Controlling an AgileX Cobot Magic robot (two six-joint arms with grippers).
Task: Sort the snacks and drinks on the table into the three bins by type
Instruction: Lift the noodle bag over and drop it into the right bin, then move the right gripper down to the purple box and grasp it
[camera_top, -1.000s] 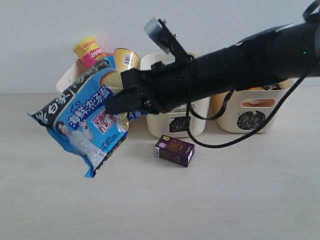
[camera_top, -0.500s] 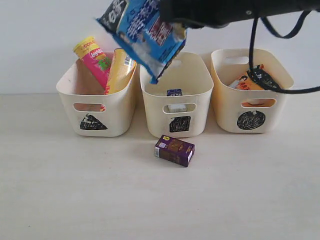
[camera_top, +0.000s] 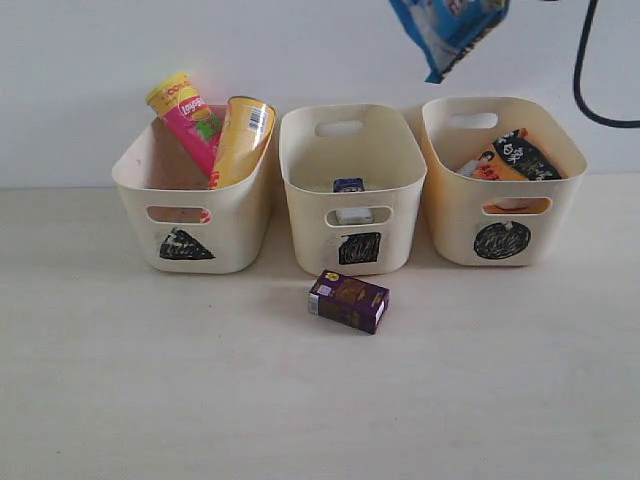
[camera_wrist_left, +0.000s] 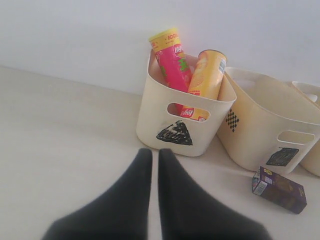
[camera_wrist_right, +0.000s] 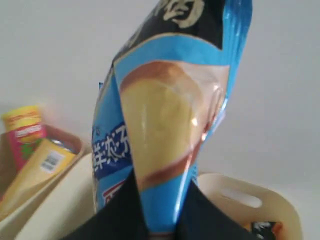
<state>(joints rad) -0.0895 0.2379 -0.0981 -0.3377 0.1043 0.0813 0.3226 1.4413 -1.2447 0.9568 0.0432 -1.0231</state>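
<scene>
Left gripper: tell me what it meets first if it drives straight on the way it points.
Probably the front wall of the triangle bin, dead ahead of the left gripper across bare table; the height of its line is hard to judge.

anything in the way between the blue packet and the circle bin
Nothing visible. The blue packet hangs in open air high over the circle bin, whose top is open; an orange packet lies inside.

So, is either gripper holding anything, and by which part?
The right gripper pinches the blue packet by one end. The left gripper is shut with nothing in it.
</scene>
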